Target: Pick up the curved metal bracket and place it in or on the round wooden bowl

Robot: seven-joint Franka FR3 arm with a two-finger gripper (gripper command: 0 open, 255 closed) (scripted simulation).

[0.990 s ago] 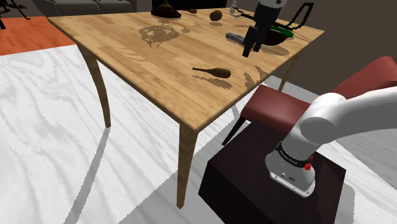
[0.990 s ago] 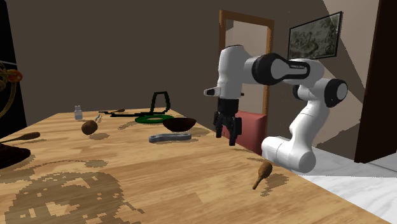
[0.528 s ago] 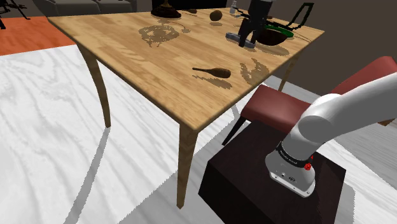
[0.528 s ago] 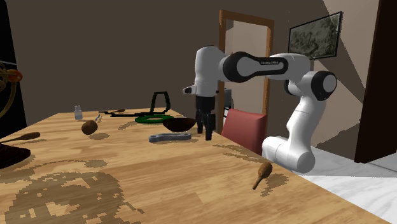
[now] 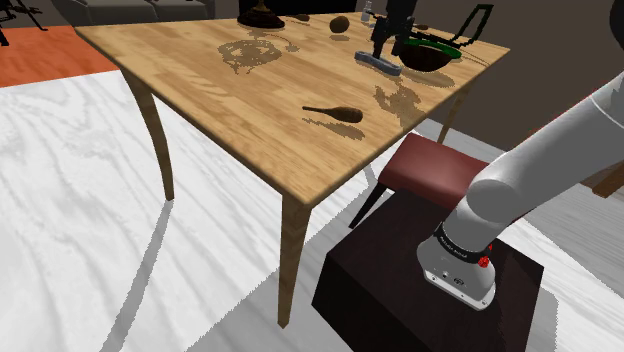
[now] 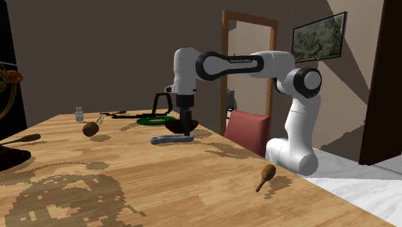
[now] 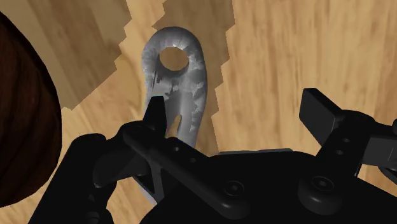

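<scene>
A grey metal bracket (image 5: 378, 62) (image 6: 169, 138) with a round hole at one end lies flat on the wooden table (image 5: 230, 90), right beside a dark brown round bowl (image 5: 425, 57) (image 6: 180, 126). My black gripper (image 5: 385, 45) (image 6: 187, 131) hangs low over the bracket's end nearest the bowl. In the wrist view the gripper (image 7: 235, 108) is open. One of its fingertips (image 7: 154, 114) overlaps the bracket (image 7: 173, 83), the other stands well off over bare wood. The bowl (image 7: 25, 114) shows beside the first finger. Nothing is clasped.
A wooden club (image 5: 335, 113) (image 6: 266, 174) lies near the table's front edge. Behind the bowl sit a green ring (image 6: 153, 119) and a black frame (image 6: 161, 102). A brown round object (image 6: 90, 128) and a small bottle (image 6: 80, 114) stand farther along. A red chair (image 5: 440, 165) is by the stand (image 5: 430, 290).
The arm has swung leftward in the second exterior view, from beyond the table's edge to over the bracket, and has come down close to it. Bracket and bowl have not moved.
</scene>
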